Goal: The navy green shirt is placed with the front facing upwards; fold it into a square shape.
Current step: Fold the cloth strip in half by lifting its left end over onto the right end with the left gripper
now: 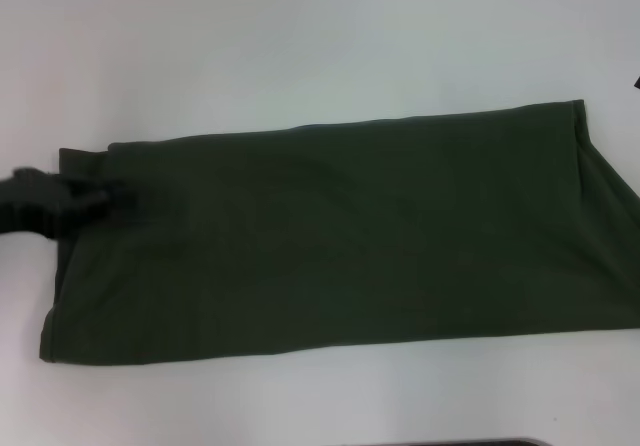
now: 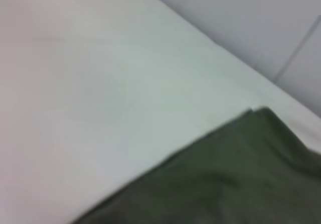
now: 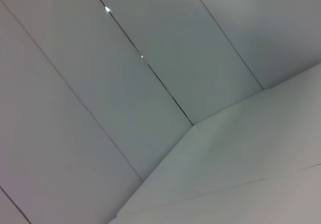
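Navy green shirt [image 1: 340,236] lies as a long plain-green band across the white worktop [image 1: 300,36]; left gripper [image 1: 95,201] at its far-left end, jaws state unreadable; next fold looks left-over-right: lift both left corners evenly, edges aligned; right gripper unseen.

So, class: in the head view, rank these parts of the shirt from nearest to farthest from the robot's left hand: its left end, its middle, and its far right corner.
1. Left end of the shirt: the left hand is right over it.
2. Middle of the shirt: toward the centre of the white table.
3. Far right corner: at the shirt's opposite end, farthest away.
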